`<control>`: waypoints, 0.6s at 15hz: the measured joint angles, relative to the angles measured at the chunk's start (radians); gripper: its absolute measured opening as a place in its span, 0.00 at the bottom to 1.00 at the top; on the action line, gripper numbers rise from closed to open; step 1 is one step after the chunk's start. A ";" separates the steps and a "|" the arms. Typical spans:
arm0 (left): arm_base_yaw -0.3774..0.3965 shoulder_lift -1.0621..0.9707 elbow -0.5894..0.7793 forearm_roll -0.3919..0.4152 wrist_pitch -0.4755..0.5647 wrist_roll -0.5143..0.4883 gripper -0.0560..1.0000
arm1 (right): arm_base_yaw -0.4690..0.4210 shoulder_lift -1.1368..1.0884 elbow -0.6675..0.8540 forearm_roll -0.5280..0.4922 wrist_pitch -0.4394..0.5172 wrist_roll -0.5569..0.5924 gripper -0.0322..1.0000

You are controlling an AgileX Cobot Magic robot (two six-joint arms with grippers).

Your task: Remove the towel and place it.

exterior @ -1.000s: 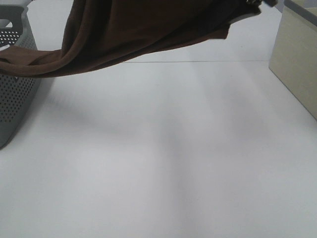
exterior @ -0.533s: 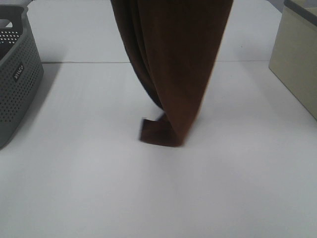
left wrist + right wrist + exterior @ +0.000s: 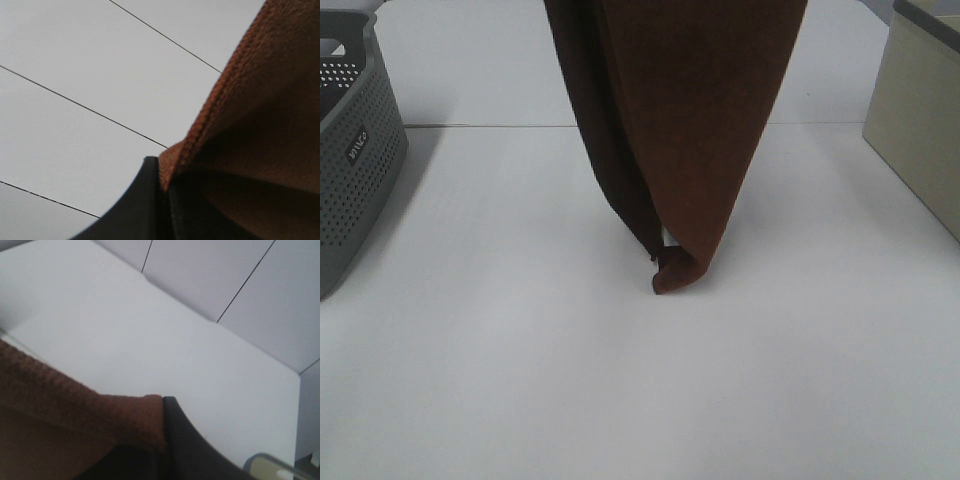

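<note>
The dark brown towel [image 3: 690, 130] hung in a long fold above the white table [image 3: 520, 380], its lowest corner curled at the tabletop, between the grey basket [image 3: 360, 170] and the beige box [image 3: 920, 120]. The left gripper [image 3: 162, 210] and the right gripper [image 3: 160, 455] each pinched an edge of the cloth.

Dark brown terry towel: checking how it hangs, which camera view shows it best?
Exterior high: the dark brown terry towel hangs in folds, tip at the white table. Wrist views show only an edge.
</note>
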 joint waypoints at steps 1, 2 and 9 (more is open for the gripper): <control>0.024 0.010 0.000 -0.001 -0.041 -0.024 0.05 | 0.000 0.006 0.000 -0.012 -0.077 0.000 0.04; 0.037 0.015 0.000 -0.001 -0.061 -0.037 0.05 | 0.000 0.006 0.000 -0.014 -0.105 0.000 0.04; 0.197 0.114 0.000 -0.018 -0.435 -0.102 0.05 | 0.000 0.084 -0.003 -0.015 -0.371 -0.001 0.04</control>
